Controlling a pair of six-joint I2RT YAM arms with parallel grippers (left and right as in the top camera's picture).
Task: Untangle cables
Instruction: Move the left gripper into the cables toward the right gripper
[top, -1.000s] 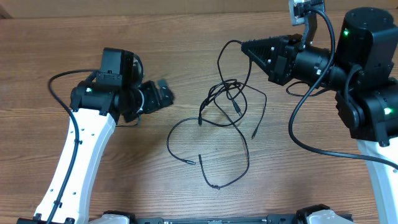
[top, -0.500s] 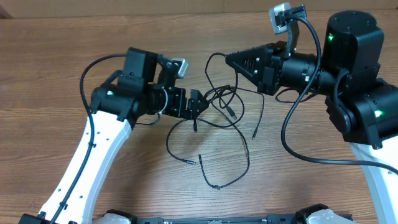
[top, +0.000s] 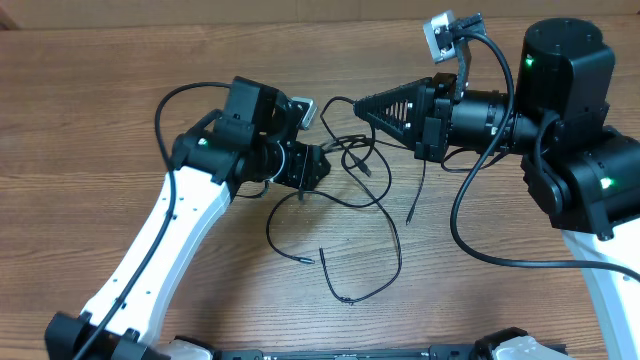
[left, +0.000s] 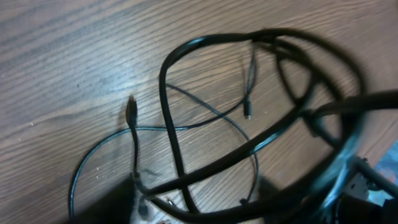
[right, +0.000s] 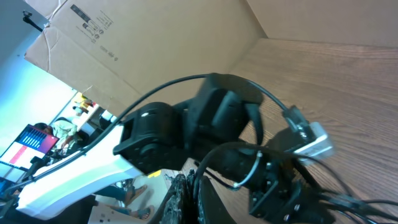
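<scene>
Several thin black cables (top: 372, 196) lie tangled mid-table, with a knot near the top and loose loops trailing toward the front edge (top: 350, 298). My right gripper (top: 358, 103) is shut on one strand at the top of the tangle; that cable (right: 200, 171) runs between its closed fingers (right: 196, 199). My left gripper (top: 316, 165) sits at the knot's left side. In the left wrist view the cables (left: 174, 124) cross just ahead of my left gripper (left: 205, 208), blurred. Its jaws stand partly apart around strands. A small plug end (left: 130, 106) rests on the wood.
The wooden table (top: 100, 80) carries only the cables. My right arm's thick black lead (top: 466, 225) hangs over the right side. The left arm (right: 155, 130) fills the right wrist view, with a cardboard box (right: 155, 50) behind it.
My left arm has swung right from the table's left into the knot, and its jaws have narrowed. My right gripper has shifted left, still shut on its strand.
</scene>
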